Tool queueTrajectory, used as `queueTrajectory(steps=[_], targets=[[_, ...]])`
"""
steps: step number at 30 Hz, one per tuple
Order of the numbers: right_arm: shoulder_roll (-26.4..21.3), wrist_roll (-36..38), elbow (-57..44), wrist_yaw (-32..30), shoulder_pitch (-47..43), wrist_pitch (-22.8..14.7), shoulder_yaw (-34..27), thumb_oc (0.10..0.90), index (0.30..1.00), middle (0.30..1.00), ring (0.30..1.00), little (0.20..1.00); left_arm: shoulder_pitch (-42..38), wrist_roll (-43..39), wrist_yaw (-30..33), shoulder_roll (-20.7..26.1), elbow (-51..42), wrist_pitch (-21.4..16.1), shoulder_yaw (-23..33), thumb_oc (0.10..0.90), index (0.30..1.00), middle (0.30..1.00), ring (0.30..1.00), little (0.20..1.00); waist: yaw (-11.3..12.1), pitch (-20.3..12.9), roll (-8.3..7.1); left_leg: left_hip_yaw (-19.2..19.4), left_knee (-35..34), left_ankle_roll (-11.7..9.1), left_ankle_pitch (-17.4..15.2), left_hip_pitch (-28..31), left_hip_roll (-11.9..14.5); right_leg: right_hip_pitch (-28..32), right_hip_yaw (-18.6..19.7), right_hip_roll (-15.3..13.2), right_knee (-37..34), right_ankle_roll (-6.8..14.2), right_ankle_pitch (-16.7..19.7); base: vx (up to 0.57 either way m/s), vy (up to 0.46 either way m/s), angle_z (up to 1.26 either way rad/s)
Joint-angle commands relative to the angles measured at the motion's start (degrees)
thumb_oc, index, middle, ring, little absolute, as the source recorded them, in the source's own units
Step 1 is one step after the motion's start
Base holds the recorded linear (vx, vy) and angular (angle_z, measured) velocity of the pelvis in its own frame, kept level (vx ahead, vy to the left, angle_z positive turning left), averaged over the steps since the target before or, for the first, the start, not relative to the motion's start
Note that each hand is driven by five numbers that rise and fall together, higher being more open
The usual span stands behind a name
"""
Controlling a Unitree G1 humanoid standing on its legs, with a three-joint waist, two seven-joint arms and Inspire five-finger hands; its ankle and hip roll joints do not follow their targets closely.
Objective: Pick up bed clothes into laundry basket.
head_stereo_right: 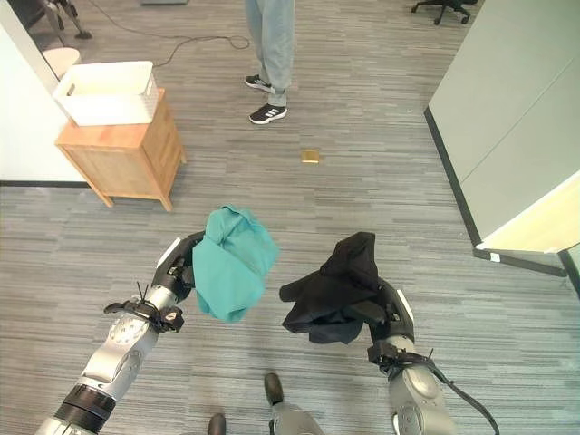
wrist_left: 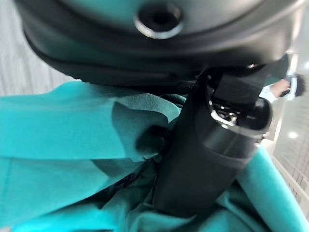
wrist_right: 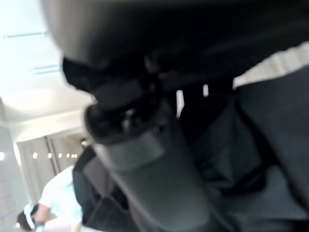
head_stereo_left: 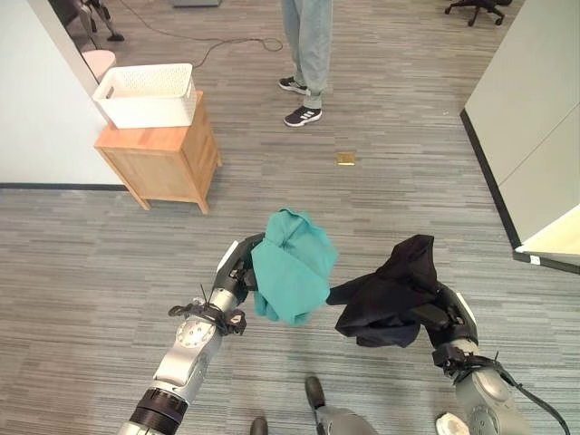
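My left hand point(head_stereo_left: 237, 270) is shut on a teal garment point(head_stereo_left: 292, 265) that hangs bunched above the floor at centre; its wrist view has the thumb point(wrist_left: 203, 159) pressed into teal cloth point(wrist_left: 67, 130). To the right, my right hand point(head_stereo_left: 441, 314) is shut on a black garment point(head_stereo_left: 390, 294), also held up off the floor; black cloth point(wrist_right: 265, 145) lies against its thumb point(wrist_right: 149, 164). The white laundry basket point(head_stereo_left: 147, 94) stands on a small wooden cabinet point(head_stereo_left: 163, 156) at the far left, well away from both hands.
A person point(head_stereo_left: 306, 54) in grey trousers and dark shoes stands on the far side of the grey plank floor. A small yellow object point(head_stereo_left: 345, 159) lies on the floor beyond the garments. A white wall point(head_stereo_left: 36, 109) is at left, a pale partition point(head_stereo_left: 530, 118) at right.
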Motion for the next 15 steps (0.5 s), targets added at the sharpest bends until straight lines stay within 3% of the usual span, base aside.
queueTrajectory(steps=[1,7,15], targets=[[-0.65,2.40,-8.59,1.81,-0.27,-6.25,-3.95,0.400,0.300,0.300,0.300,0.300,-3.01,-3.09,-1.68,2.40,-6.45,-5.82,1.87,0.400,0.300,0.300,0.300,0.300,0.09,-4.51,-1.09,2.09,-0.61,1.56,1.82,-1.30,-1.49,1.30,1.93,-3.51,3.74,6.80,-9.12,0.05,-0.044,-0.06],[-0.60,1.84,-8.76,2.57,-0.28,-5.68,-3.25,0.400,0.300,0.300,0.300,0.300,0.30,-2.42,-2.05,2.71,-8.70,-5.63,3.48,0.400,0.300,0.300,0.300,0.300,0.81,-4.68,-0.87,2.40,-0.86,1.59,1.86,-0.59,-1.29,2.48,1.46,-3.14,3.40,6.32,-9.60,0.04,-0.014,0.01],[-1.22,-1.20,-9.20,2.48,-3.07,-4.82,-1.69,0.400,0.300,0.300,0.300,0.300,6.52,1.94,1.75,3.76,-11.60,-5.57,11.18,0.400,0.300,0.300,0.300,0.300,3.16,-4.22,-0.53,1.45,-0.14,2.02,1.52,-0.74,-1.61,2.39,0.81,-3.47,5.03,5.93,-10.81,0.00,0.010,0.01]])
